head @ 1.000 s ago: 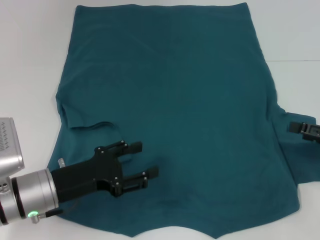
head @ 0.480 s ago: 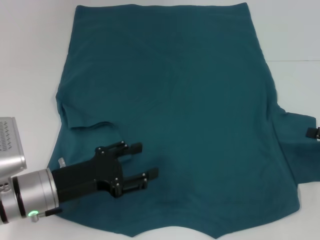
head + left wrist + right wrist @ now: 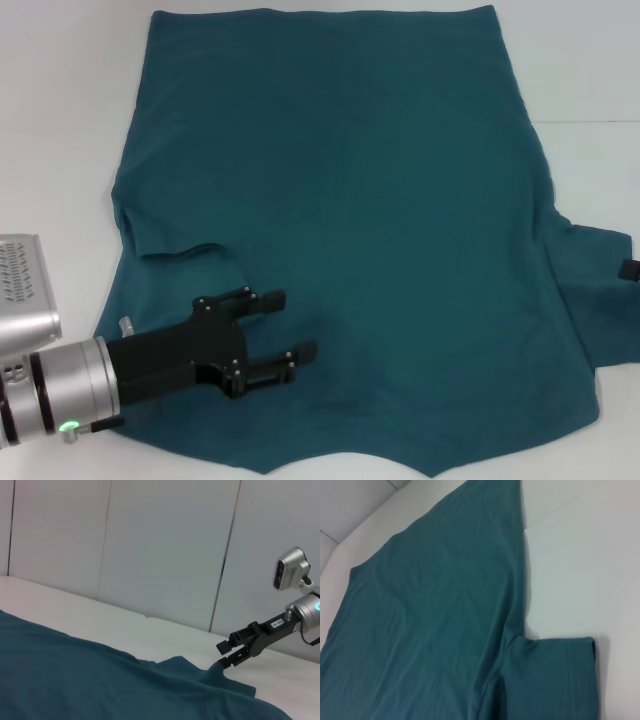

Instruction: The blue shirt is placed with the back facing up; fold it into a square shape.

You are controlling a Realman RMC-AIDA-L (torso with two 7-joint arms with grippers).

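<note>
The blue shirt (image 3: 340,230) lies spread flat on the white surface (image 3: 60,120), one sleeve already tucked in. The left gripper (image 3: 290,325) hovers over it, fingers released; the right gripper (image 3: 227,654), fingers apart and empty, sits just beside the other sleeve (image 3: 555,675), which I judge needs folding next.

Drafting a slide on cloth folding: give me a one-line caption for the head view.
Left gripper, open, poised over the flat blue shirt near its folded-in left sleeve.

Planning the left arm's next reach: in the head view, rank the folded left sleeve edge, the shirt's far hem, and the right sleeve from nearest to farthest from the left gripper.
From the left gripper, over the blue shirt:
1. Folded left sleeve edge, just beyond it.
2. Right sleeve, across on the robot's right.
3. Far hem, at the far end.
</note>
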